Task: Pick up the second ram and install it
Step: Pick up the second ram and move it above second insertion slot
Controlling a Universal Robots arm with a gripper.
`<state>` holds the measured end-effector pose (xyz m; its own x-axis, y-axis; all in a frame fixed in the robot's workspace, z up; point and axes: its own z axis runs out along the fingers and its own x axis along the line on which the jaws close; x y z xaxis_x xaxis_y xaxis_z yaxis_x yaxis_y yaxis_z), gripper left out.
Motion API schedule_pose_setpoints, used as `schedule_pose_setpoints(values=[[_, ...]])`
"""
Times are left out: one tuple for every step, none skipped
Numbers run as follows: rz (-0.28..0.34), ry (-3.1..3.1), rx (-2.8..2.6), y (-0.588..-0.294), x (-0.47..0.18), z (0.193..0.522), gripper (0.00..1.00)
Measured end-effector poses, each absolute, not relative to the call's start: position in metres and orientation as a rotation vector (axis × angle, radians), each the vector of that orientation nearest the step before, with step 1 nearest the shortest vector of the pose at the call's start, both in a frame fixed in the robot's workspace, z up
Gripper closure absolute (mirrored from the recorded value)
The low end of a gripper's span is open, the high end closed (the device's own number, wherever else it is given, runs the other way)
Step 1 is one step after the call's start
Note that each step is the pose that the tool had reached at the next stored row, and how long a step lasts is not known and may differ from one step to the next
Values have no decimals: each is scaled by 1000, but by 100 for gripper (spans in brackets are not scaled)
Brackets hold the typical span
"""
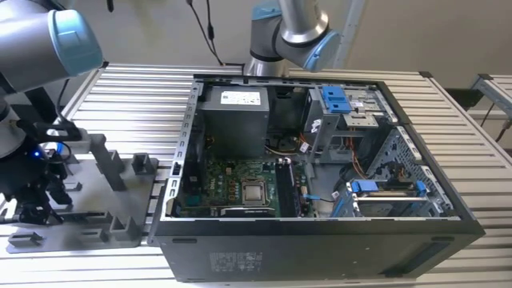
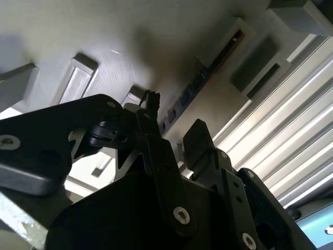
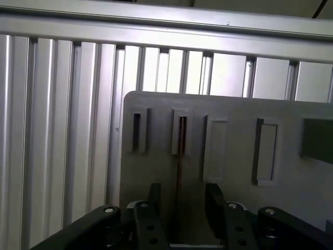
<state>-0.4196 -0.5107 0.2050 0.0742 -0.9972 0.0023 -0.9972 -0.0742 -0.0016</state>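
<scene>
The gripper (image 3: pixel 183 191), its fingers spread apart, straddles the second ram (image 3: pixel 180 156) standing edgewise in the grey holder plate (image 3: pixel 237 107).

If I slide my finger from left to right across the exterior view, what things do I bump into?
robot arm → grey holder plate → open computer case, and inside it: green motherboard → metal drive cage with blue clips
</scene>
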Motion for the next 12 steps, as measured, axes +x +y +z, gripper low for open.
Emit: schedule_pose_setpoints(values=[[4,-2136,2303,-511,-420,204,52],[4,-2135,2304,-511,-420,202,52],[4,-2134,2305,-511,-420,201,52],[4,-2133,2305,-511,-420,200,52],[4,-2133,2306,-511,-420,199,52],[4,-2133,2306,-511,-420,198,52],[4,-2132,2307,-511,-420,197,52],[4,-2132,2307,-511,-420,197,52],[4,-2131,2308,-511,-420,196,52],[4,-2131,2308,-511,-420,195,52],[4,-2130,2309,-511,-420,194,52],[5,-2129,2310,-511,-420,193,52]])
